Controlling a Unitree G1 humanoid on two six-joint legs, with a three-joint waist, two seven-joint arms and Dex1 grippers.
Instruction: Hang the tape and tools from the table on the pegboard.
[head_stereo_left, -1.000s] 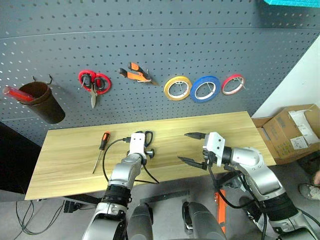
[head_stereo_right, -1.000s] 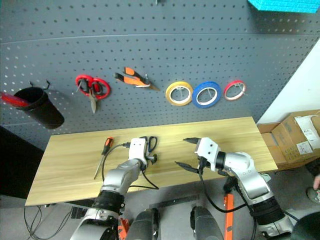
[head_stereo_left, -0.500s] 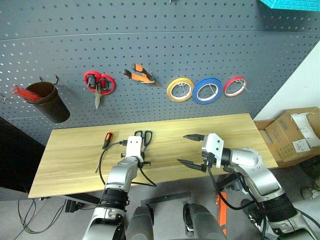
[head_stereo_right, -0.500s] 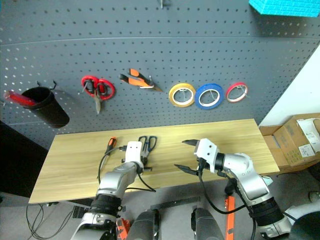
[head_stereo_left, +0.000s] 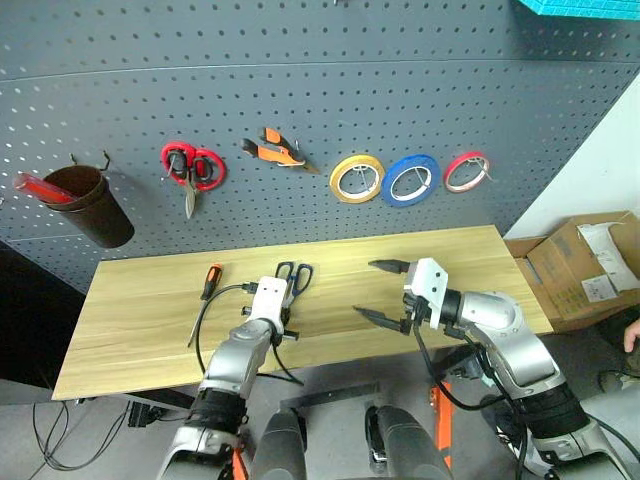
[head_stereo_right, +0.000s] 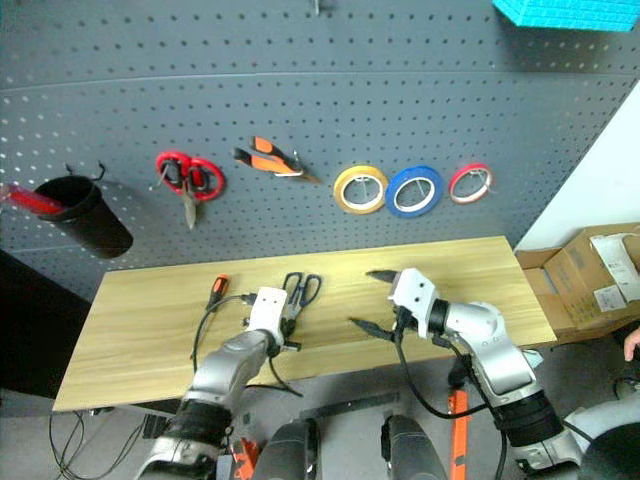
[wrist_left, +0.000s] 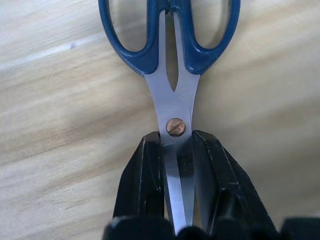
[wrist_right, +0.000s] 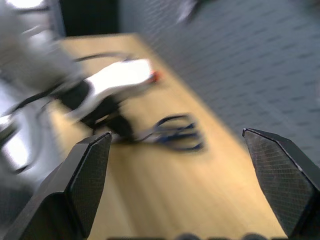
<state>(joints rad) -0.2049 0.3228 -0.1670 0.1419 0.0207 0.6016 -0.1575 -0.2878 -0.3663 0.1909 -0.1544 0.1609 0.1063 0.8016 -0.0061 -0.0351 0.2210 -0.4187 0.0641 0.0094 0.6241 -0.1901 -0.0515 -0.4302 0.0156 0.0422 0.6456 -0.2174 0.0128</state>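
Note:
The dark-handled scissors (wrist_left: 170, 75) lie on the light wood table (head_stereo_left: 140, 330). My left gripper (wrist_left: 175, 137) is shut on their steel blades just below the pivot screw; it also appears from above as the left gripper (head_stereo_left: 281, 302), with the scissors (head_stereo_left: 293, 272) ahead of it. My right gripper (head_stereo_left: 365, 288) hovers open and empty over the table's middle, to the right of the scissors. The screwdriver (head_stereo_left: 205, 295) lies on the table to the left. On the pegboard (head_stereo_left: 300, 60) hang the pliers (head_stereo_left: 275, 150) and the blue tape (head_stereo_left: 388, 186).
Red-handled scissors (head_stereo_left: 190, 167), a yellow roll (head_stereo_left: 335, 183) and a thin red roll (head_stereo_left: 449, 178) also hang on the pegboard. A brown cup (head_stereo_left: 85, 205) hangs at its far left. Cardboard boxes (head_stereo_left: 585, 265) stand on the floor at the right, and a person's hand (head_stereo_left: 632, 335) shows at the edge.
My left gripper has closed on the scissors' blades and drawn back slightly with a roll of the wrist. My right gripper has risen a little and stays open.

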